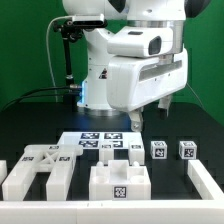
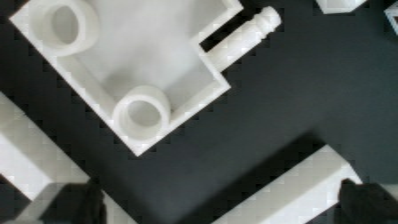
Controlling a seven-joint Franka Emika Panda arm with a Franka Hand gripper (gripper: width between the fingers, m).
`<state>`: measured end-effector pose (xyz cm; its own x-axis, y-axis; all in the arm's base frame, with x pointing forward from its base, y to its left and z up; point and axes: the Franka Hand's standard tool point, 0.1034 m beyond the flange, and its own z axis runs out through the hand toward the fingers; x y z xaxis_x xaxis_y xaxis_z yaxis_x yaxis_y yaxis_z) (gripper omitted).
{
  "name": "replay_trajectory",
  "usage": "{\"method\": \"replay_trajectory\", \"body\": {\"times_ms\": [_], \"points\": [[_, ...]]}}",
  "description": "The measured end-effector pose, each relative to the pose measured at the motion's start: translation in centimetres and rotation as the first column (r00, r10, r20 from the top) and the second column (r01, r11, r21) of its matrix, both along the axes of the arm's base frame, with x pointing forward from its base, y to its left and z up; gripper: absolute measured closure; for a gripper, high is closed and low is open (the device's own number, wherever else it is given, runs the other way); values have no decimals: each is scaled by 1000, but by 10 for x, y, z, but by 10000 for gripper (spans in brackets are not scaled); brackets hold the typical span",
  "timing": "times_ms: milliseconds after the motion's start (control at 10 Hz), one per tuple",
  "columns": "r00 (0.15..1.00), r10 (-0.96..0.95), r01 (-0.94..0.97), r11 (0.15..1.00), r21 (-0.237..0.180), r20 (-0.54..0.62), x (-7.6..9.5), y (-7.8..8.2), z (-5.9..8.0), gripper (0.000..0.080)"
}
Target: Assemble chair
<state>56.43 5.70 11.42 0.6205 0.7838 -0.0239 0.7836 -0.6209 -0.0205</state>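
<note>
- I see arm [image 1: 130, 60] hunched fwd, wrist pointing down.
- My gripper [image 1: 150, 117] has jaws wide, nothing btwn.
- Below gripper: chair part [image 2: 139, 62] w/ two round sockets, untouched.

Behind chair parts [image 1: 120, 181], marker board [image 1: 100, 141]

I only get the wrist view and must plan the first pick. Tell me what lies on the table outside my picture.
Observer: Two small cubes, each tagged, stand side by side toward the exterior view's right.
Operator: Report the front row.
Observer: A slotted block with a tag on its face sits front centre.
Operator: Place the fingers for me.
Observer: The fingers hang open and empty, seemingly over the gap between that block and the white frame at the exterior view's right.
</note>
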Motion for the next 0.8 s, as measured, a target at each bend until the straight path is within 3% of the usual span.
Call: {"method": "replay_trajectory", "body": {"times_ms": [300, 600, 800], "points": [[992, 128, -128, 992, 5, -1, 0, 0, 0, 150], [996, 91, -91, 996, 4, -2, 0, -1, -1, 150], [998, 63, -63, 998, -11, -21, -1, -30, -4, 150]]}}
